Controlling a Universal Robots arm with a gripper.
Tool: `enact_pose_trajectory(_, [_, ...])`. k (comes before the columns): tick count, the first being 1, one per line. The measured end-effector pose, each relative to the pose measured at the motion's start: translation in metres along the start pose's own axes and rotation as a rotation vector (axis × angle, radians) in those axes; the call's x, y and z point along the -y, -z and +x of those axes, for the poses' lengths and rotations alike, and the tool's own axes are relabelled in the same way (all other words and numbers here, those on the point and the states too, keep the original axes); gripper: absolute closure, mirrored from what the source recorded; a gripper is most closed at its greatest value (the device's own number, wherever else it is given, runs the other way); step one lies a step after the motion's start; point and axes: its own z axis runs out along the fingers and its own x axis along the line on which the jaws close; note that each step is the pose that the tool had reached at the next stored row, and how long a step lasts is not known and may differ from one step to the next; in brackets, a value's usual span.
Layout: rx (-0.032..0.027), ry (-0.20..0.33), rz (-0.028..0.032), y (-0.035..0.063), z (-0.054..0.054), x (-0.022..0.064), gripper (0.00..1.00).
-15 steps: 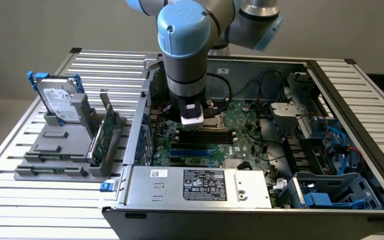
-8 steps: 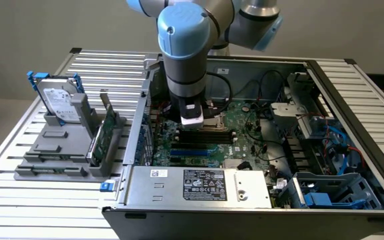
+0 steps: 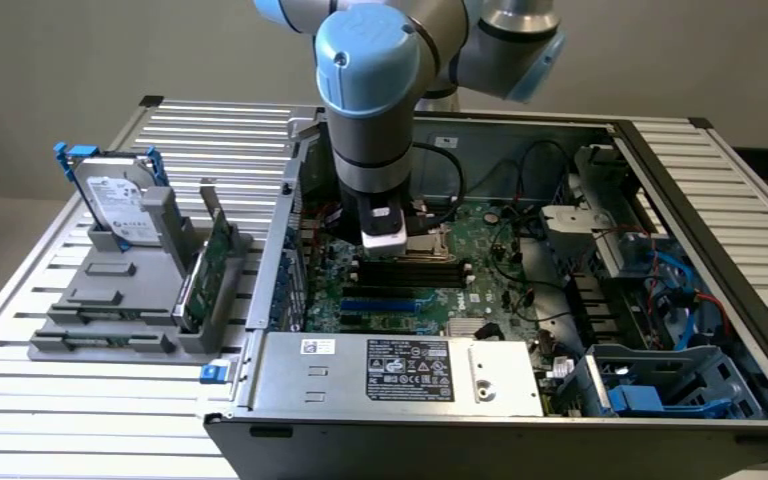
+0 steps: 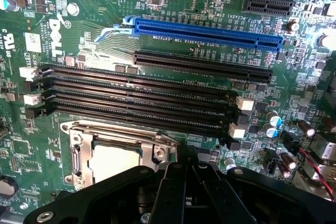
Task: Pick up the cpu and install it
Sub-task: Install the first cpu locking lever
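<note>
Claw (image 3: 387, 238) hovers mid-frame over the socket (image 4: 113, 153), where the chip (image 4: 116, 162) sits; grip state unclear. Light, stiff, fragile: hold by its edges.

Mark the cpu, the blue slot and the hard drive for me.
cpu (image 4: 113, 163): wrist view, on its pale top inside the socket frame.
blue slot (image 4: 207, 32): wrist view, mid-length of its body.
hard drive (image 3: 124, 208): exterior view, on its labelled face.

Slatted metal table (image 3: 37, 400) with open computer case (image 3: 704, 250) and grey holder rack (image 3: 117, 310)
</note>
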Motion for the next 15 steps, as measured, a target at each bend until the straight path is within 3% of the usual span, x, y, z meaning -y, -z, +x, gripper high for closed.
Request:
enact_pose_trajectory(2, [0.0004,0.0,-0.0037,-0.0003,-0.0001,-0.0002,0.89])
enact_pose_trajectory(11, [-0.002,-0.013,-0.01,-0.0023,-0.0003,-0.0005,0.89])
enact_pose_trajectory(15, [-0.0062,-0.034,-0.0202,-0.0022,-0.0003,-0.0006,0.89])
